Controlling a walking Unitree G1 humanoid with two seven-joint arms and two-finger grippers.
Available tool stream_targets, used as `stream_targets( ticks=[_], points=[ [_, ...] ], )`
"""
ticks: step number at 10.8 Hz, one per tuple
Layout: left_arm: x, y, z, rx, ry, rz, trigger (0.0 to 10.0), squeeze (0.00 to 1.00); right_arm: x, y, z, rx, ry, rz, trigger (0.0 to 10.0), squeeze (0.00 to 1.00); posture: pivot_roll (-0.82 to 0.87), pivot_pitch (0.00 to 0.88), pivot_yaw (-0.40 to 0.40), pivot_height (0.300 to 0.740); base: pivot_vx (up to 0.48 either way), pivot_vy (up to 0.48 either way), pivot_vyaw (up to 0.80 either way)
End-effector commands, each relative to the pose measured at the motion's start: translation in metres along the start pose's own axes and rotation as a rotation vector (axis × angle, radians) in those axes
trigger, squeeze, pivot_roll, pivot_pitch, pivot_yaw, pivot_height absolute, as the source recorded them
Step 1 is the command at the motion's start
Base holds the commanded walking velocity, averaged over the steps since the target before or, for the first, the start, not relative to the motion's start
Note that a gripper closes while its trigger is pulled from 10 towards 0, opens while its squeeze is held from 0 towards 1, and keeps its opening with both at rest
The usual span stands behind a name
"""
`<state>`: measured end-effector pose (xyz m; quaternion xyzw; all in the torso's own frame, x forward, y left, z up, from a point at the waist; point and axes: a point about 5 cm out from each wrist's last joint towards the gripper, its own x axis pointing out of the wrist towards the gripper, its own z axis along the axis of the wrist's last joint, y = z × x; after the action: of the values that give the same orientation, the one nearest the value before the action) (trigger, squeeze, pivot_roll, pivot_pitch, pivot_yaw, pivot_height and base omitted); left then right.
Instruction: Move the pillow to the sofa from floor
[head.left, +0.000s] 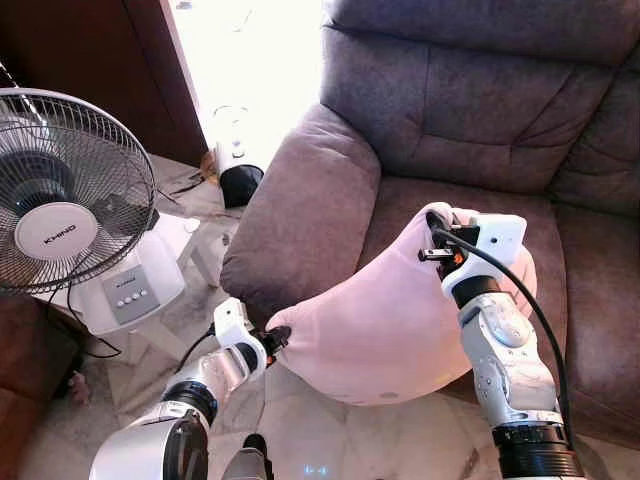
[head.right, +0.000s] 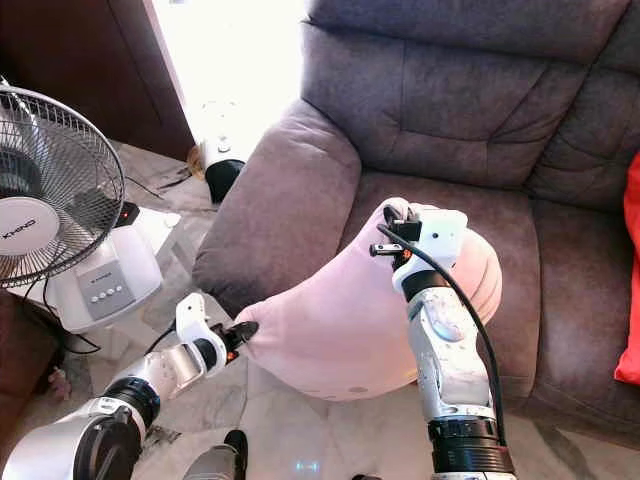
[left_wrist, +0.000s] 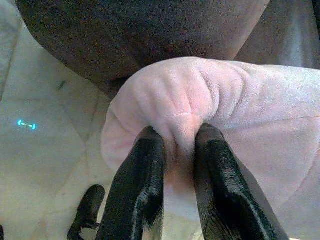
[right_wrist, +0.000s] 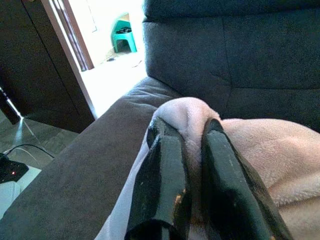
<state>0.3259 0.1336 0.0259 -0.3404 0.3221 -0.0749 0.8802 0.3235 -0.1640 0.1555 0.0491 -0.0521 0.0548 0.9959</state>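
Left eye view, both tools pinching pink pillow (head.left: 380, 320), over sofa (head.left: 300, 210) edge

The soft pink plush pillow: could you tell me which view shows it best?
The left eye view: the soft pink plush pillow appears whole, held by the left gripper and right gripper. Each wrist view shows one pinched corner.

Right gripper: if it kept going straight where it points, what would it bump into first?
Probably the sofa's backrest. The right gripper, shut on the pillow, points across the seat toward it.
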Motion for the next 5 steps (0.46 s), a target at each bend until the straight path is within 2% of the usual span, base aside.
stream_targets(
  ticks=[1,4,5],
  points=[
    [-0.0063,0.0202,-0.0094,0.008,0.032,0.081,0.0,0.00,0.0013,-0.0056,0.0184,-0.005,-0.089,-0.026,10.0,0.00,0.04,0.228,0.013,0.740,0.000,0.000,0.00],
    [-0.0066,0.0206,-0.0060,0.017,0.007,0.086,0.0,0.00,0.0029,-0.0041,0.0168,-0.003,-0.084,-0.023,10.0,0.00,0.04,0.223,0.013,0.740,0.000,0.000,0.00],
    [-0.0069,0.0213,-0.0011,0.032,-0.036,0.099,0.0,0.00,0.0031,-0.0038,0.0161,-0.003,-0.081,-0.022,10.0,0.00,0.04,0.220,0.013,0.740,0.000,0.000,0.00]
  ],
)
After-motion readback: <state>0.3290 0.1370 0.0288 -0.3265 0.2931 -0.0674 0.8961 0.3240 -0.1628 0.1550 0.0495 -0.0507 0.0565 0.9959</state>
